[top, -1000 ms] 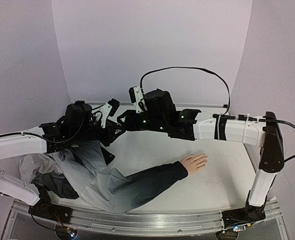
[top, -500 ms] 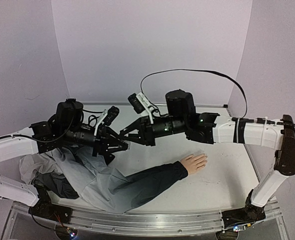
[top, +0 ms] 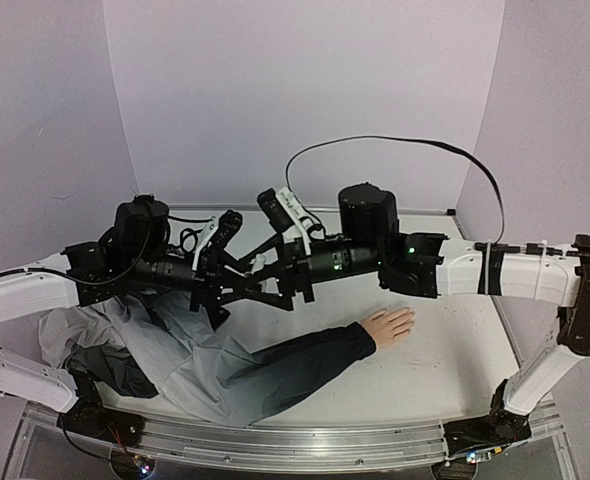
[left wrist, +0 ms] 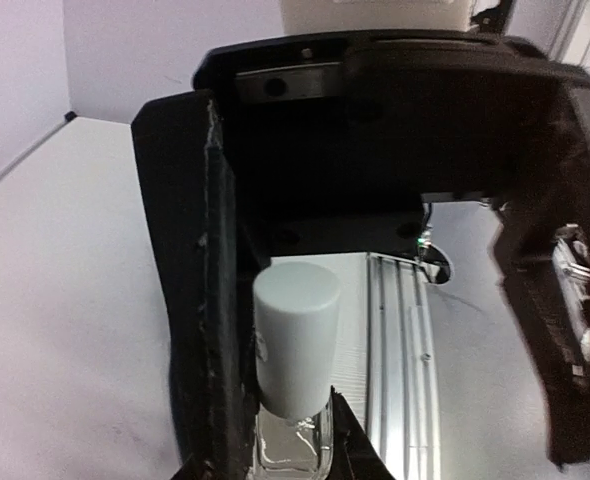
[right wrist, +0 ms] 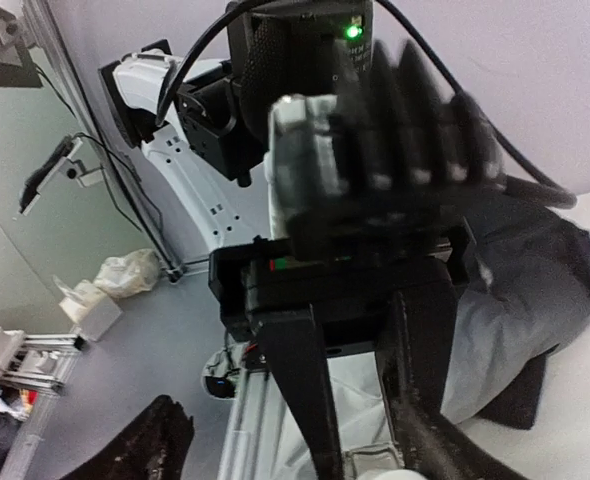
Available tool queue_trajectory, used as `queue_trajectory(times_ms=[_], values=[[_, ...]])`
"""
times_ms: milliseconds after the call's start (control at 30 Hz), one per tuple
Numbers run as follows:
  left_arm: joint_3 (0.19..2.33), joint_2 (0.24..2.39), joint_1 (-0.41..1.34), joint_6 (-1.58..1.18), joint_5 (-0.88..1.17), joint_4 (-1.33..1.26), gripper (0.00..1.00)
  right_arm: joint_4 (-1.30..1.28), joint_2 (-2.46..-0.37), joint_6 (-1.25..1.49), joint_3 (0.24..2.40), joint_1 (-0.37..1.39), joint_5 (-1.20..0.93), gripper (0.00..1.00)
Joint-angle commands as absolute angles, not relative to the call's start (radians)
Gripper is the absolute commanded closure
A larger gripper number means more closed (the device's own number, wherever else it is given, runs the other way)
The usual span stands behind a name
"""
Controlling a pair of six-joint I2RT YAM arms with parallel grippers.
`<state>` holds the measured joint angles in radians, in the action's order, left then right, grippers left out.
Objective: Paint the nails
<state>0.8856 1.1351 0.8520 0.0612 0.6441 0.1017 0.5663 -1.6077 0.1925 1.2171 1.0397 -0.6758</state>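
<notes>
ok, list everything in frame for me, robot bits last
dummy hand: 1, pale peach, table centre-right, at the sleeve's end; nails too small to judge
sleeve: 1, dark, lying across the table toward the near left
shirt: 1, grey, crumpled at the table's left
bottle: 1, clear with white cap, held up in the left gripper
table: 1, white
cable: 1, black, looping above the right arm
left gripper: 1, black, shut on the bottle
right gripper: 1, black, open, fingers either side of the cap
</notes>
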Motion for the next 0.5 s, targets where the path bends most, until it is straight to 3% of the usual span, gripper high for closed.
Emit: queue_trajectory(times_ms=[0,200,467], values=[[0.876,1.094,0.875,0.116,0.167,-0.006,1.00,0.416,-1.534,0.344,1.234,1.048,-0.231,0.13],[0.867,1.087,0.883,0.103,0.010,-0.006,1.00,0.369,-1.578,0.508,1.287,1.049,-0.041,0.09],[0.874,1.092,0.886,0.100,0.011,-0.006,1.00,0.348,-1.715,0.537,1.460,1.062,0.000,0.16]])
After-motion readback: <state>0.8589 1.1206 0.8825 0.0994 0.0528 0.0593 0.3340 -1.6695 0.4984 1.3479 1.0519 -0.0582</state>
